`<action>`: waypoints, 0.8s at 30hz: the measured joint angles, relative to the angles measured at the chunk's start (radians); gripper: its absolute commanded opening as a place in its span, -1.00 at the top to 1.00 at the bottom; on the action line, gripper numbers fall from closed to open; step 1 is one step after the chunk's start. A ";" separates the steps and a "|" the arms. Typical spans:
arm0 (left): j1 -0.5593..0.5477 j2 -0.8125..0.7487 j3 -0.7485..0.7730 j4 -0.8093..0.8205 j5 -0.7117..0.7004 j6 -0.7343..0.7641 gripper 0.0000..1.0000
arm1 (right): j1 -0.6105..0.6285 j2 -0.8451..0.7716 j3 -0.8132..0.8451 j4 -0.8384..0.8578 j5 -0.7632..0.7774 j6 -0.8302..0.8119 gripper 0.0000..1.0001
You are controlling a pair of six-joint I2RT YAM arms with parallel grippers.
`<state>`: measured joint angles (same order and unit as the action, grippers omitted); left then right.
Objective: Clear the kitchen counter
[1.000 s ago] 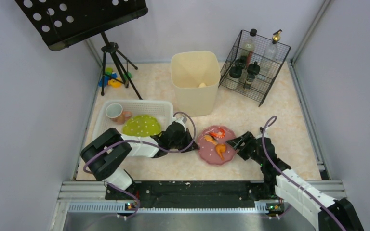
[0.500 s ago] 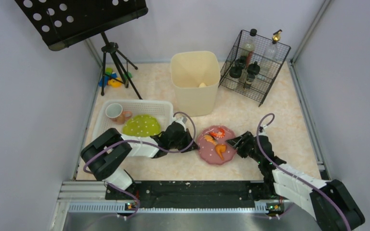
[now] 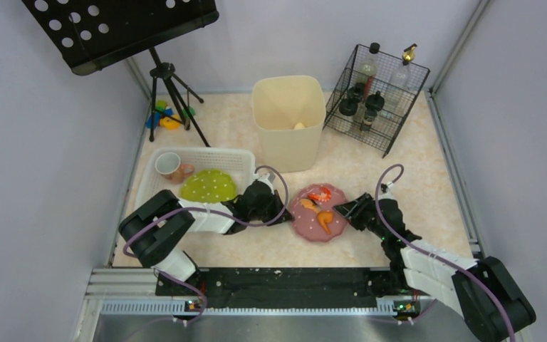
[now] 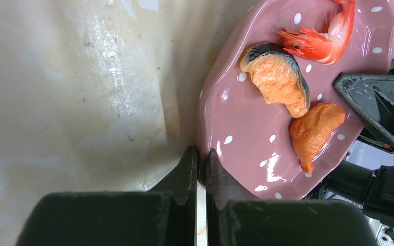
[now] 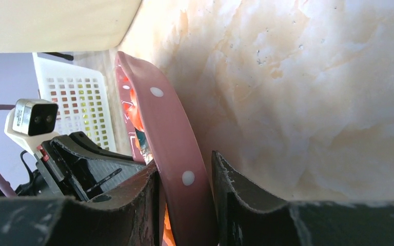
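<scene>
A pink white-dotted plate (image 3: 306, 226) lies on the marble kitchen counter (image 3: 413, 185), carrying a toy shrimp (image 3: 320, 195), a fish piece (image 3: 308, 204) and an orange piece (image 3: 325, 222). My left gripper (image 3: 283, 214) is shut on the plate's left rim; the left wrist view shows its jaws (image 4: 200, 161) pinching the plate's (image 4: 246, 128) edge. My right gripper (image 3: 342, 209) is at the right rim; in the right wrist view its fingers (image 5: 184, 160) clasp the plate's (image 5: 164, 123) rim, which stands raised off the counter (image 5: 313, 102).
A white basket (image 3: 203, 154) with a green plate (image 3: 209, 187) and a cup (image 3: 169, 165) sits left of the plate. A beige bin (image 3: 288, 121) stands behind it. A wire rack of bottles (image 3: 376, 96) is back right, a tripod stand (image 3: 167, 92) back left.
My right arm has swung in toward the plate and its fingers have closed over the right rim. The left arm and the plate have hardly moved.
</scene>
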<state>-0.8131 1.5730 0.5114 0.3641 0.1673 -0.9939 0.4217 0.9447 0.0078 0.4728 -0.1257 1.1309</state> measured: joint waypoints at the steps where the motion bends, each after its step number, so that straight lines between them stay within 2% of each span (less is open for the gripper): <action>1: 0.001 0.000 0.000 0.000 0.001 0.001 1.00 | -0.001 -0.002 0.000 0.002 -0.003 -0.004 1.00; 9: 0.006 -0.005 0.015 -0.037 0.013 0.013 1.00 | -0.001 -0.114 0.000 -0.058 -0.026 -0.012 1.00; 12: 0.008 -0.012 0.033 -0.082 0.020 0.020 0.91 | 0.000 -0.188 0.000 -0.118 -0.049 -0.004 1.00; 18: 0.008 -0.066 0.088 -0.250 0.034 0.027 0.88 | 0.001 -0.335 0.000 -0.252 -0.077 0.026 1.00; 24: 0.008 -0.152 0.135 -0.406 0.019 0.050 0.82 | 0.001 -0.341 0.000 -0.234 -0.109 0.070 1.00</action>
<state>-0.8051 1.4212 0.6464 -0.0414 0.1860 -0.9436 0.4229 0.6037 0.0078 0.2390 -0.2352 1.2007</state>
